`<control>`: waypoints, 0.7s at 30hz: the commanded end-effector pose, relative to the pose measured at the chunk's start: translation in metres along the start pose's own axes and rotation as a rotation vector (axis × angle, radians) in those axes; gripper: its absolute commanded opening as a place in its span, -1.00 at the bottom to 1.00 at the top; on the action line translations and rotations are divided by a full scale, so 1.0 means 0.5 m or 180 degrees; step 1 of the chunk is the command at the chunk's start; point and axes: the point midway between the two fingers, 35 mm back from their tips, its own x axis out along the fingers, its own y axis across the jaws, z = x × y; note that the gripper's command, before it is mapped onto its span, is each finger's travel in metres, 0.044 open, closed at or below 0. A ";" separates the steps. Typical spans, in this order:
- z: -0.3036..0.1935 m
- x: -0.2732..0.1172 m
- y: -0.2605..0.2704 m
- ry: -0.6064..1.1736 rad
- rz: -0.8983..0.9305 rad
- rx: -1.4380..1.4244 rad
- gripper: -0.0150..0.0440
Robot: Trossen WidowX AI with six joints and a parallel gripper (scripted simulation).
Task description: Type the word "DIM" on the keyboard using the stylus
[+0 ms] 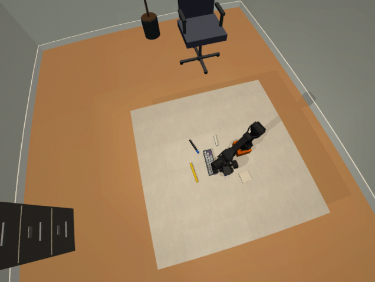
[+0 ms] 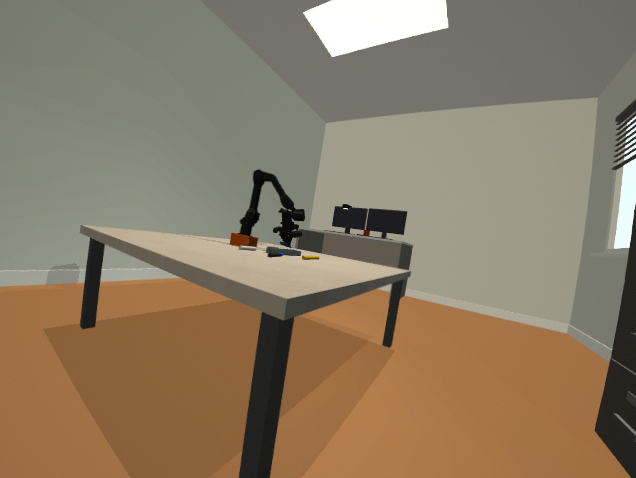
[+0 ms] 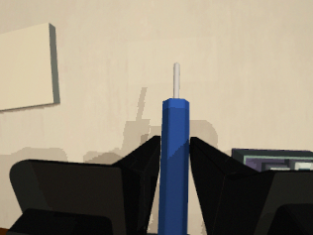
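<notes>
You had the desk (image 1: 187, 230) carrying everything near its middle, with the arm (image 1: 242, 141) reaching from its orange base (image 1: 244, 151) toward the desk's centre. The keyboard (image 1: 208, 160) lay just beside that base, on the side away from the desk's right edge in the top view, and part of it was hidden under the arm. In the wrist view one corner of the keyboard showed at the lower right, just beside the right finger.

Your claw (image 3: 174, 148) was clenched on the stylus (image 3: 174, 163): both black fingers pressed against the blue shaft, whose thin white tip pointed away from the camera over bare desk. The exterior view showed the claw lifted off the desk surface, so the stylus was clear of it. The tip did not stand over any key.

A yellow ruler (image 1: 194, 171) lay beyond the keyboard, apart from it. A dark pen (image 1: 193, 146) with a blue end lay near the keyboard's far corner. A white pad (image 1: 244, 176) lay close to the claw, and a small white bar (image 1: 216, 140) sat near the base.
</notes>
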 end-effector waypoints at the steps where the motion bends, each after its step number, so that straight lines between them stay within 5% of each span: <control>1: -0.021 -0.002 -0.016 0.0376 0.0029 0.0144 -0.49; 21: -0.126 -0.077 -0.089 0.2502 0.0054 0.0489 -0.49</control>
